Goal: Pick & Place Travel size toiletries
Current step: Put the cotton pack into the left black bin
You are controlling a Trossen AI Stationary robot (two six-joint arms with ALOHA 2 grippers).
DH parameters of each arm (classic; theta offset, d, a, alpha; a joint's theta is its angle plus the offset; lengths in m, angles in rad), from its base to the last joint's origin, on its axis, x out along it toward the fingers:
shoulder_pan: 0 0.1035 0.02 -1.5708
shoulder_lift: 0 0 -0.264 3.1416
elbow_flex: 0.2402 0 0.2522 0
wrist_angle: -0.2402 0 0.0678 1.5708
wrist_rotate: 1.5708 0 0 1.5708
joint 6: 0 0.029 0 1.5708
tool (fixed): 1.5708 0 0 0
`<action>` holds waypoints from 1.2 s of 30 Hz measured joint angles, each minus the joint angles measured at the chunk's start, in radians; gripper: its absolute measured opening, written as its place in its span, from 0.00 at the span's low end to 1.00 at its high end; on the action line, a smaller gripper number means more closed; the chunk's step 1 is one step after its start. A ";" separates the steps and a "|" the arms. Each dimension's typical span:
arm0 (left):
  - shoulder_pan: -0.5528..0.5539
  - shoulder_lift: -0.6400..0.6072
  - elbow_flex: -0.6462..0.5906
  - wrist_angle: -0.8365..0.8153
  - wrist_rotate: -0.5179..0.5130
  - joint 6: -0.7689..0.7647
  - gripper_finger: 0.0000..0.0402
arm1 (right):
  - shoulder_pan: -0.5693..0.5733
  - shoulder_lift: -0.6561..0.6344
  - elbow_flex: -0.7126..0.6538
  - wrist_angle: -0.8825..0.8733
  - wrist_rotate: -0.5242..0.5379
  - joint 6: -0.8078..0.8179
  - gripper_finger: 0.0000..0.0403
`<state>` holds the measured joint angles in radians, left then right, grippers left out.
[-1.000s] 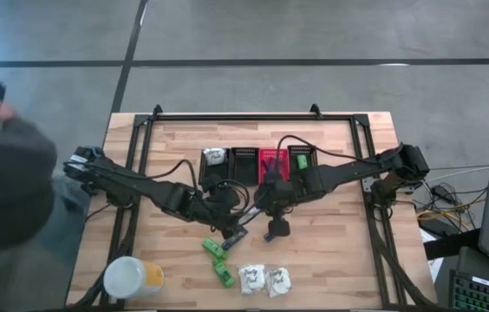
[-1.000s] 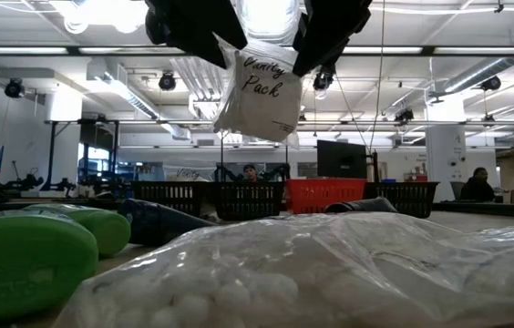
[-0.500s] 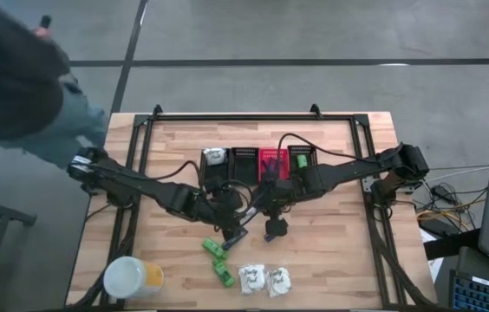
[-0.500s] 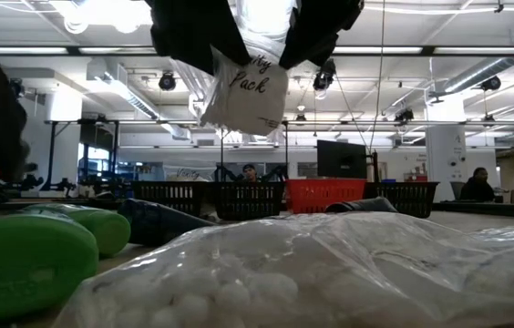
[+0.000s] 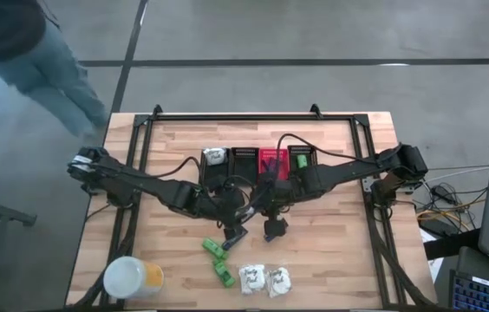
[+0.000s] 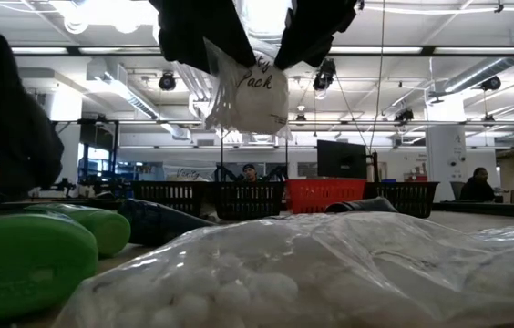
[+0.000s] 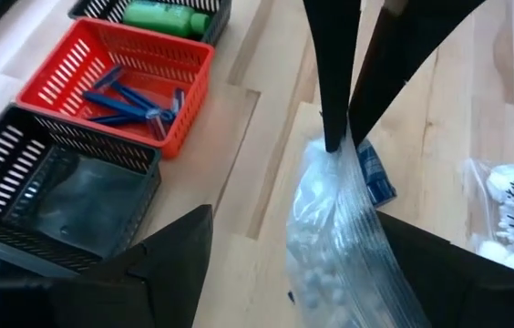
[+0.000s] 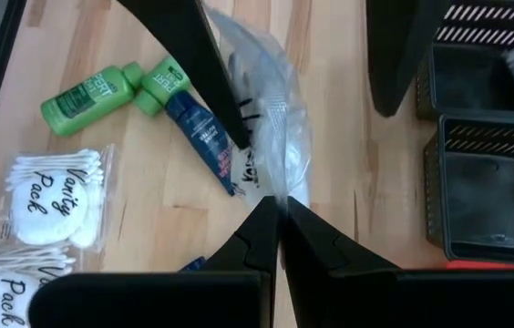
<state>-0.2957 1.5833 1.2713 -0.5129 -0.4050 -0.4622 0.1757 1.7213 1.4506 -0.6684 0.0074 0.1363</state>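
Vanity packet [image 8: 266,128] hangs above mid-table, pinched at its top by the right gripper [image 8: 280,214].
Left gripper [image 7: 330,264], jaws spread wide, straddles it; two more packets [image 5: 263,280] lie near.

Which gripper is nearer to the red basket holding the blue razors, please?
The right gripper, shut on the raised vanity pack, hangs just in front of the red basket. The left gripper, jaws open, sits farther to the left, beside the pack.
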 joint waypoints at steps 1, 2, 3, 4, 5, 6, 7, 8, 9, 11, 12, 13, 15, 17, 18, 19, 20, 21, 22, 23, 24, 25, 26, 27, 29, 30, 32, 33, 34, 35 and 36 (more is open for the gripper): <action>0.000 0.000 0.000 0.000 0.006 0.000 0.68 | 0.000 0.000 0.000 0.004 0.000 0.000 0.02; 0.001 0.000 0.000 0.000 0.012 0.000 0.66 | 0.000 0.000 0.000 0.006 0.000 0.000 0.02; 0.001 0.000 0.000 -0.002 0.019 0.001 0.64 | 0.000 0.000 0.000 0.007 0.000 0.000 0.02; 0.001 0.000 0.000 -0.005 0.025 0.006 0.62 | 0.000 0.000 0.000 0.008 0.000 0.000 0.02; 0.001 0.000 0.000 -0.010 0.028 0.014 0.58 | 0.000 0.000 0.000 0.010 0.000 0.000 0.02; 0.001 0.000 0.000 -0.016 0.029 0.019 0.55 | 0.000 0.000 0.000 0.011 0.000 0.000 0.02; 0.001 0.000 0.000 -0.024 0.029 0.022 0.50 | 0.000 0.000 0.000 0.011 0.000 0.000 0.02; 0.001 0.000 0.000 -0.035 0.030 0.023 0.46 | 0.001 0.000 0.000 0.014 0.000 0.000 0.02; 0.001 0.000 0.000 -0.046 0.029 0.023 0.41 | 0.001 0.000 0.000 0.015 0.000 0.001 0.02; 0.001 0.000 0.000 -0.072 0.030 0.032 0.31 | 0.001 0.000 0.000 0.018 0.000 0.004 0.02; 0.001 0.000 0.000 -0.082 0.030 0.038 0.26 | 0.001 0.000 0.000 0.020 0.000 0.007 0.02; 0.001 0.000 0.000 -0.090 0.029 0.043 0.21 | 0.001 0.000 0.000 0.023 0.001 0.013 0.02; 0.001 0.000 0.000 -0.107 0.030 0.043 0.11 | 0.000 -0.001 0.000 0.034 0.004 0.017 0.02; 0.001 0.000 0.000 -0.116 0.029 0.043 0.05 | 0.000 -0.003 0.000 0.040 0.004 0.017 0.02; 0.000 0.000 0.000 -0.117 0.029 0.043 0.04 | 0.000 -0.003 0.000 0.045 0.003 0.019 0.02; 0.000 0.000 0.000 -0.117 0.029 0.043 0.04 | 0.000 -0.006 0.000 0.047 0.003 0.023 0.03; 0.000 0.000 0.000 -0.122 0.030 0.044 0.05 | 0.000 -0.008 0.000 0.047 0.003 0.028 0.05; 0.000 0.000 0.000 -0.132 0.030 0.044 0.05 | 0.000 -0.011 0.000 0.049 0.002 0.035 0.06; 0.001 0.001 -0.001 -0.136 0.029 0.045 0.06 | 0.001 -0.013 0.000 0.051 0.003 0.042 0.08; 0.001 0.002 -0.001 -0.135 0.029 0.045 0.06 | 0.001 -0.017 0.000 0.051 0.006 0.045 0.11; 0.001 0.002 -0.001 -0.142 0.028 0.045 0.05 | 0.003 -0.019 0.000 0.048 0.013 0.046 0.14; 0.001 0.002 0.000 -0.154 0.025 0.045 0.05 | 0.005 -0.021 0.000 0.046 0.018 0.046 0.17; 0.001 0.002 0.000 -0.167 0.025 0.045 0.04 | 0.008 -0.026 0.000 0.046 0.023 0.045 0.20; 0.001 0.002 0.000 -0.179 0.024 0.045 0.04 | 0.011 -0.033 0.000 0.044 0.028 0.045 0.23; 0.000 0.002 0.000 -0.210 0.026 0.042 0.04 | 0.021 -0.054 0.000 0.037 0.075 0.045 0.30; -0.001 0.002 0.000 -0.221 0.027 0.039 0.05 | 0.028 -0.068 0.000 0.025 0.109 0.045 0.33; -0.001 -0.003 0.000 -0.254 0.029 0.033 0.05 | 0.044 -0.098 0.000 -0.023 0.191 0.051 0.39; -0.002 -0.008 -0.001 -0.278 0.029 0.029 0.05 | 0.052 -0.115 0.000 -0.049 0.237 0.062 0.41; -0.001 -0.015 0.000 -0.299 0.028 0.024 0.05 | 0.061 -0.134 -0.002 -0.078 0.281 0.075 0.44; -0.001 -0.025 0.000 -0.320 0.027 0.019 0.05 | 0.069 -0.152 -0.004 -0.110 0.322 0.090 0.46; -0.001 -0.037 -0.001 -0.343 0.027 0.015 0.05 | 0.073 -0.174 -0.007 -0.139 0.349 0.106 0.48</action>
<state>-0.2968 1.5465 1.2707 -0.8561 -0.3781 -0.4467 0.2491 1.5472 1.4433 -0.8078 0.3565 0.2425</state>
